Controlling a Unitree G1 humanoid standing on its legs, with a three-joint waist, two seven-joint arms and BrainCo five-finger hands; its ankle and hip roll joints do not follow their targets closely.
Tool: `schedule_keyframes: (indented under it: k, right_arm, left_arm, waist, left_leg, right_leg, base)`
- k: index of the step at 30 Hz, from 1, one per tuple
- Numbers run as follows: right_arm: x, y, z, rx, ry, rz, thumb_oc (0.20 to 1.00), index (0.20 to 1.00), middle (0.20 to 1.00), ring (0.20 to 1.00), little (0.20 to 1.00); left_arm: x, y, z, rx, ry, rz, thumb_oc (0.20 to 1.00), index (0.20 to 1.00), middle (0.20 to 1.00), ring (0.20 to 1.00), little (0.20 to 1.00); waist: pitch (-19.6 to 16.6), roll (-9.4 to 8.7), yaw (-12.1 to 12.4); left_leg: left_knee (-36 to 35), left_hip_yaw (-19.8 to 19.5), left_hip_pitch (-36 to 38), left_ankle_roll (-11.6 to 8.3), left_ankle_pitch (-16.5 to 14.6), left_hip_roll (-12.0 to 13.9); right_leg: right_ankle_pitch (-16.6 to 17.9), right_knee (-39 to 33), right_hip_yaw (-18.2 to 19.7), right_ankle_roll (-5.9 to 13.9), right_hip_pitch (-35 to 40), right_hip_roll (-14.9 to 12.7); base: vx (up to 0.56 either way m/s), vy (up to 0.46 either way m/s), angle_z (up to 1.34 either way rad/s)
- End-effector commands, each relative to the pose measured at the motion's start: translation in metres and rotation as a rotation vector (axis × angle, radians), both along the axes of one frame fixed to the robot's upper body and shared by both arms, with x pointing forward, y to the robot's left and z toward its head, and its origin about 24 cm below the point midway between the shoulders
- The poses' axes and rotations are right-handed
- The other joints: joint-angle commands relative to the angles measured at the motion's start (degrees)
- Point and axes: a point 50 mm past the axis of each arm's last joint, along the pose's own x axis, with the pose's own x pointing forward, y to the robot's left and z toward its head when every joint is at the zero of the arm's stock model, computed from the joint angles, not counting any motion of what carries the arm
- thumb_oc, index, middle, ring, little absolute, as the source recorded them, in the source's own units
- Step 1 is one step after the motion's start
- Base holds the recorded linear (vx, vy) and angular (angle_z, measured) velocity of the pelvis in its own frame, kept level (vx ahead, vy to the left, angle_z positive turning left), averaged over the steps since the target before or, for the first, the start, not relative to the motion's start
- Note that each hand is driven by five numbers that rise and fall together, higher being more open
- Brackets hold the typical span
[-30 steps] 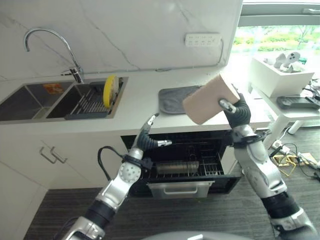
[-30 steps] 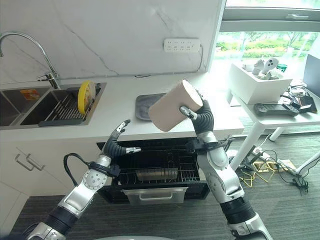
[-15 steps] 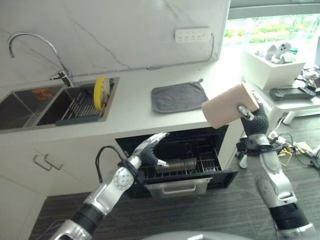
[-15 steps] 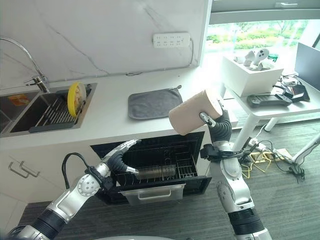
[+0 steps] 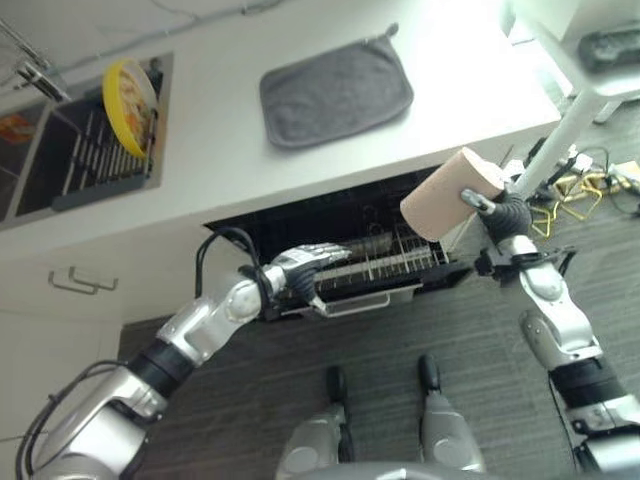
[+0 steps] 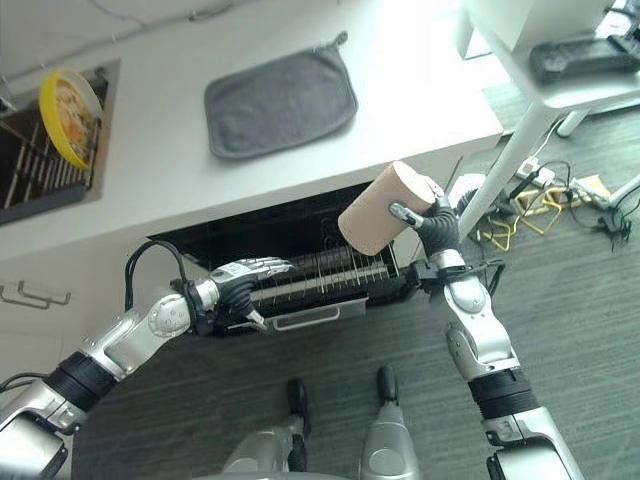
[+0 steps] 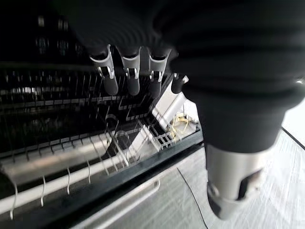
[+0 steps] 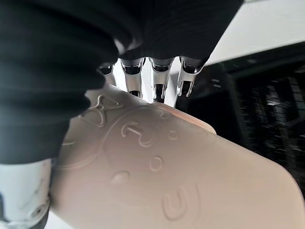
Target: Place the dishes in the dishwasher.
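My right hand (image 5: 507, 214) is shut on a beige cup (image 5: 448, 194), tilted on its side in the air just in front of the right end of the open dishwasher (image 5: 300, 225). The cup's embossed wall (image 8: 157, 191) lies against the fingers (image 8: 159, 78) in the right wrist view. The dishwasher's wire rack (image 5: 400, 262) is pulled out under the counter, and a steel piece (image 7: 47, 163) lies in it. My left hand (image 5: 303, 270) hovers over the rack's front left edge, fingers (image 7: 132, 76) relaxed over the wires, holding nothing.
A yellow plate (image 5: 128, 93) stands in the sink's drying rack (image 5: 95, 165) at the far left. A grey mat (image 5: 335, 90) lies on the white counter (image 5: 220, 150). A white table's leg (image 5: 560, 135) and floor cables (image 5: 590, 165) are close on the right.
The camera has tipped down. My right hand has lowered the cup from counter height to the rack's right end. My left hand has lowered to just above the rack's front edge.
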Motion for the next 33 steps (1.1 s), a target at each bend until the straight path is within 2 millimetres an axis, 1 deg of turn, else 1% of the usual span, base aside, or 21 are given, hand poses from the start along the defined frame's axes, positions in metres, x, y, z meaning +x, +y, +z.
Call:
schedule_keyframes:
  k: [1, 3, 9, 13, 15, 17, 19, 20, 22, 24, 25, 29, 31, 32, 33]
  right_arm:
    - [0.001, 0.014, 0.034, -0.041, -0.160, 0.076, 0.200, 0.200, 0.200, 0.200, 0.200]
    - [0.001, 0.017, 0.031, -0.108, -0.163, 0.097, 0.200, 0.200, 0.200, 0.200, 0.200]
    - [0.002, 0.020, 0.031, -0.184, -0.162, 0.115, 0.200, 0.200, 0.200, 0.200, 0.200]
    - [0.005, 0.027, 0.030, -0.253, -0.144, 0.144, 0.200, 0.200, 0.200, 0.200, 0.200]
    - [0.007, 0.032, 0.026, -0.318, -0.136, 0.159, 0.200, 0.200, 0.200, 0.200, 0.200]
    - [0.009, 0.036, 0.026, -0.399, -0.160, 0.166, 0.200, 0.200, 0.200, 0.200, 0.200]
    - [0.011, 0.039, 0.030, -0.473, -0.192, 0.164, 0.200, 0.200, 0.200, 0.200, 0.200]
    - [0.015, 0.042, 0.035, -0.546, -0.210, 0.181, 0.200, 0.200, 0.200, 0.200, 0.200]
    - [0.018, 0.044, 0.038, -0.569, -0.213, 0.183, 0.200, 0.200, 0.200, 0.200, 0.200]
    - [0.029, 0.042, 0.054, -0.627, -0.237, 0.156, 0.200, 0.200, 0.200, 0.200, 0.200]
    - [0.029, 0.042, 0.054, -0.628, -0.239, 0.155, 0.200, 0.200, 0.200, 0.200, 0.200]
    - [0.042, 0.037, 0.069, -0.652, -0.254, 0.099, 0.200, 0.200, 0.200, 0.200, 0.200]
    - [0.049, 0.032, 0.077, -0.672, -0.259, 0.061, 0.200, 0.200, 0.200, 0.200, 0.200]
    - [0.055, 0.026, 0.083, -0.681, -0.259, 0.023, 0.200, 0.200, 0.200, 0.200, 0.200]
    - [0.056, 0.024, 0.084, -0.681, -0.258, 0.013, 0.200, 0.200, 0.200, 0.200, 0.200]
  left_arm:
    - [0.011, 0.014, 0.021, 0.010, -0.033, 0.031, 1.000, 1.000, 1.000, 1.000, 1.000]
    - [0.012, 0.013, 0.022, 0.013, -0.032, 0.041, 1.000, 1.000, 1.000, 1.000, 1.000]
    - [0.012, 0.013, 0.020, 0.029, -0.023, 0.039, 1.000, 1.000, 1.000, 1.000, 1.000]
    - [0.012, 0.013, 0.019, 0.045, -0.023, 0.034, 1.000, 1.000, 1.000, 1.000, 1.000]
    - [0.012, 0.010, 0.018, 0.071, -0.020, 0.012, 1.000, 1.000, 1.000, 1.000, 1.000]
    - [0.011, 0.008, 0.017, 0.097, -0.023, -0.007, 1.000, 1.000, 1.000, 1.000, 1.000]
    - [0.012, 0.008, 0.018, 0.111, -0.031, -0.017, 1.000, 1.000, 1.000, 1.000, 1.000]
    - [0.014, 0.008, 0.021, 0.129, -0.041, -0.030, 1.000, 1.000, 1.000, 1.000, 1.000]
    - [0.015, 0.008, 0.023, 0.140, -0.046, -0.036, 1.000, 1.000, 1.000, 1.000, 1.000]
    - [0.019, 0.009, 0.034, 0.175, -0.071, -0.059, 1.000, 1.000, 1.000, 1.000, 1.000]
    - [0.020, 0.009, 0.035, 0.175, -0.072, -0.059, 1.000, 1.000, 1.000, 1.000, 1.000]
    - [0.024, 0.009, 0.046, 0.178, -0.093, -0.061, 1.000, 1.000, 1.000, 1.000, 1.000]
    - [0.026, 0.008, 0.050, 0.170, -0.101, -0.057, 1.000, 1.000, 1.000, 1.000, 1.000]
    - [0.027, 0.007, 0.053, 0.169, -0.106, -0.063, 1.000, 1.000, 1.000, 1.000, 1.000]
    - [0.028, 0.007, 0.054, 0.170, -0.107, -0.064, 1.000, 1.000, 1.000, 1.000, 1.000]
  waist:
    - [0.1, -3.10, -0.9]
    - [1.2, -3.20, -1.0]
    - [2.0, -3.36, -0.8]
    - [2.8, -3.70, -0.2]
    - [3.2, -3.83, 0.2]
    - [3.2, -3.83, 0.7]
    - [3.4, -3.86, 1.0]
    - [3.6, -3.89, 1.6]
    - [3.7, -3.89, 1.9]
    - [4.1, -3.95, 3.2]
    - [4.2, -3.95, 3.3]
    - [4.7, -3.90, 4.6]
    - [4.8, -3.79, 5.3]
    - [5.0, -3.65, 5.9]
    - [5.0, -3.62, 6.1]
  left_leg:
    - [0.0, -1.6, 0.8, 0.39, -1.2, -0.2]
    - [0.0, -1.5, 0.1, 0.18, -0.8, -0.3]
    - [0.0, -1.2, -0.3, -0.02, -0.6, -0.4]
    - [0.0, -0.9, -0.9, -0.09, -0.5, -0.5]
    - [0.0, -1.2, -0.9, -0.07, -0.4, -0.6]
    - [0.0, -1.2, -0.8, -0.13, -0.3, -0.7]
    - [0.0, -1.1, -0.8, -0.19, -0.2, -0.7]
    - [0.0, -1.0, -1.0, -0.27, -0.2, -0.7]
    - [0.0, -1.1, -1.1, -0.29, -0.1, -0.8]
    - [0.0, -1.7, -1.9, -0.39, 0.1, -0.8]
    - [0.0, -1.7, -1.9, -0.39, 0.1, -0.8]
    - [0.0, -2.2, -2.6, -0.53, 0.4, -0.8]
    - [0.0, -2.5, -3.0, -0.54, 0.5, -0.9]
    - [0.0, -2.8, -3.5, -0.57, 0.7, -0.9]
    - [0.0, -2.8, -3.5, -0.57, 0.8, -1.0]
  right_leg:
    - [-0.1, 0.3, -0.7, 0.52, 1.2, -1.2]
    - [0.3, 0.3, -0.7, 0.65, 0.7, -1.5]
    - [0.5, 0.3, -0.9, 0.88, 0.4, -2.0]
    - [0.6, 0.4, -1.4, 1.05, 0.1, -2.1]
    - [0.7, 0.5, -1.6, 0.98, 0.1, -2.1]
    - [0.7, 0.5, -2.1, 1.04, 0.4, -2.2]
    - [0.7, 0.5, -2.5, 1.11, 0.5, -2.4]
    - [0.8, 0.5, -3.0, 1.18, 0.4, -2.5]
    - [0.8, 0.5, -3.2, 1.19, 0.4, -2.6]
    - [0.9, 0.4, -4.1, 1.35, 0.2, -2.7]
    - [0.9, 0.4, -4.1, 1.35, 0.2, -2.7]
    - [0.9, 0.4, -4.7, 1.43, -0.1, -2.7]
    - [1.0, 0.4, -5.1, 1.49, -0.3, -2.8]
    - [1.0, 0.4, -5.5, 1.53, -0.4, -2.9]
    - [1.0, 0.4, -5.6, 1.54, -0.4, -2.9]
  base:
    - [-0.08, 0.016, 0.06]
    - [-0.08, 0.034, 0.06]
    - [-0.03, 0.016, 0.03]
    - [-0.04, -0.003, 0.01]
    - [0.00, 0.000, 0.00]
    - [0.00, 0.000, 0.00]
    - [0.00, -0.003, 0.06]
    - [-0.01, -0.006, 0.10]
    - [-0.01, -0.016, 0.13]
    - [-0.03, -0.042, 0.12]
    - [-0.04, -0.036, 0.13]
    - [-0.03, -0.018, 0.15]
    - [-0.04, -0.001, 0.11]
    - [-0.04, 0.007, 0.19]
    - [-0.03, 0.011, 0.27]
